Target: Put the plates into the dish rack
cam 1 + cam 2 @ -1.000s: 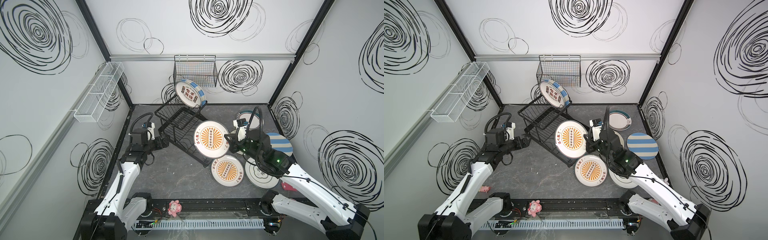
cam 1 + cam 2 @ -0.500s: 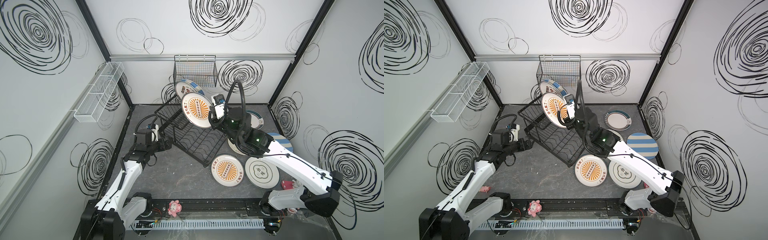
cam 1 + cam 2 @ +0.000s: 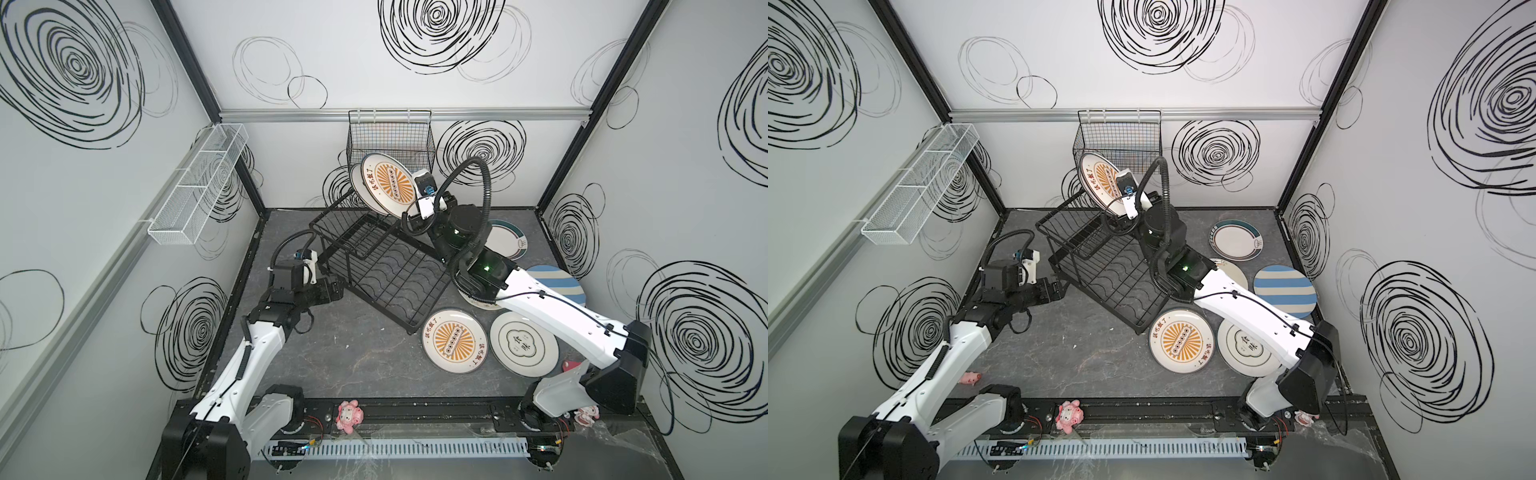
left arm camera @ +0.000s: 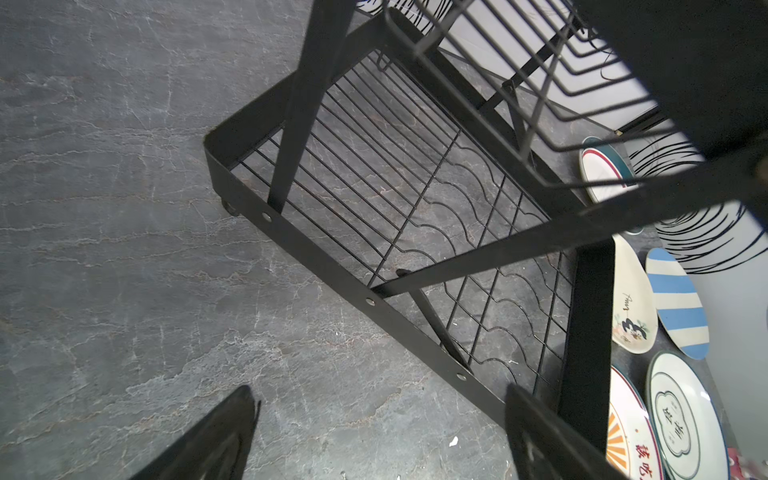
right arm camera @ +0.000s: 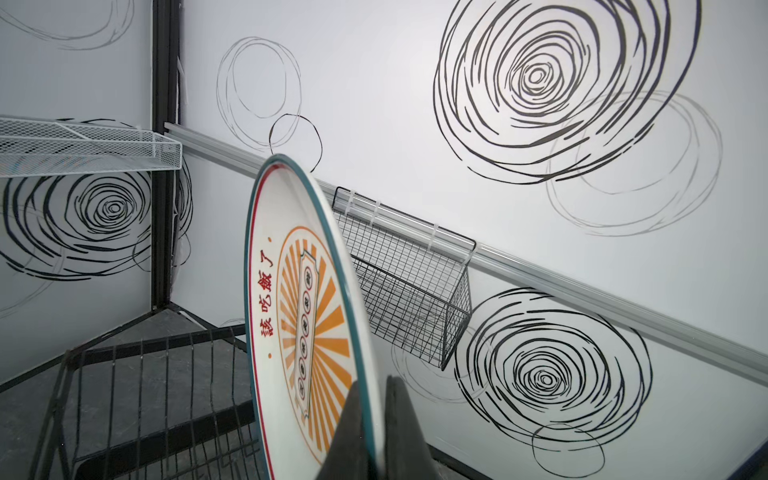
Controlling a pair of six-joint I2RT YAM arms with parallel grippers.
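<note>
Over the rack (image 3: 386, 274), the right claw (image 5: 370, 388) is clamped on the rim of a sunburst plate (image 3: 388, 183), standing on edge. Left claw (image 4: 376, 440) is wide apart, just beside the rack. Five other plates (image 3: 523, 345) lie on the floor (image 3: 353, 357).

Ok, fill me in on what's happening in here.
Two robot arms are loading plates into a black dish rack. The right gripper is shut on the rim of a sunburst plate, holding it on edge above the rack's raised upper tier. The left gripper is open and empty beside the rack's near left corner. One other plate already stands in the upper tier; the rest lie flat on the table beside the rack, whose lower grid is bare.
</note>
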